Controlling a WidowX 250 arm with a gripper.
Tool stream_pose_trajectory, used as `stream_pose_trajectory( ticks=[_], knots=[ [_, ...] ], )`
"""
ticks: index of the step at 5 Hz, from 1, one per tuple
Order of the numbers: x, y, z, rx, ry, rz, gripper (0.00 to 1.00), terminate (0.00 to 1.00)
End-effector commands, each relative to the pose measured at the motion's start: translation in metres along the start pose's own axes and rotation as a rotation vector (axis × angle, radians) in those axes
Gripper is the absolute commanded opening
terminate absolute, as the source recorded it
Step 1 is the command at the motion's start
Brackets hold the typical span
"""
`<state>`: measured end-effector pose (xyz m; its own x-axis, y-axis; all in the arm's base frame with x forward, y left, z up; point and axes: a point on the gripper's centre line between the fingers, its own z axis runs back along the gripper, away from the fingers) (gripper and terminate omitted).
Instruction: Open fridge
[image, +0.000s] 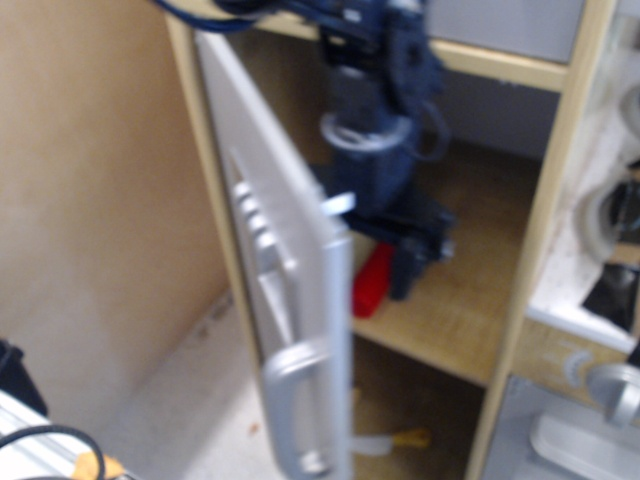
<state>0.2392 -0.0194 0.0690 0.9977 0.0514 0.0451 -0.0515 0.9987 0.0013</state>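
Note:
The fridge (520, 200) is a tall light-wood cabinet. Its silver-grey door (255, 180) stands swung far out, almost edge-on to me, with the curved handle (300, 400) low on it and the dispenser panel (262, 250) above. My gripper (385, 245) is inside the cabinet just behind the door's free edge, above the wooden shelf (450, 300). Its jaws are spread and hold nothing; one finger (410, 275) shows and the other is hidden by the door. The frame is blurred by motion.
A red object (372, 285) lies on the shelf next to the door edge. A yellow-handled item (410, 437) lies on the cabinet floor. A silver oven front (580, 435) with a dial (612, 385) is at the lower right. A plywood wall (90, 200) stands to the left.

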Motion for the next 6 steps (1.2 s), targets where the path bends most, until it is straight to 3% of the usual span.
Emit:
stream_pose_trajectory(
  ticks=[1, 3, 6],
  knots=[
    [-0.015, 0.027, 0.021, 0.026, -0.061, 0.069, 1.0, 0.0],
    [-0.02, 0.076, 0.022, 0.018, -0.108, 0.091, 1.0, 0.0],
    [-0.02, 0.087, 0.022, 0.027, -0.129, 0.111, 1.0, 0.0]
  ],
)
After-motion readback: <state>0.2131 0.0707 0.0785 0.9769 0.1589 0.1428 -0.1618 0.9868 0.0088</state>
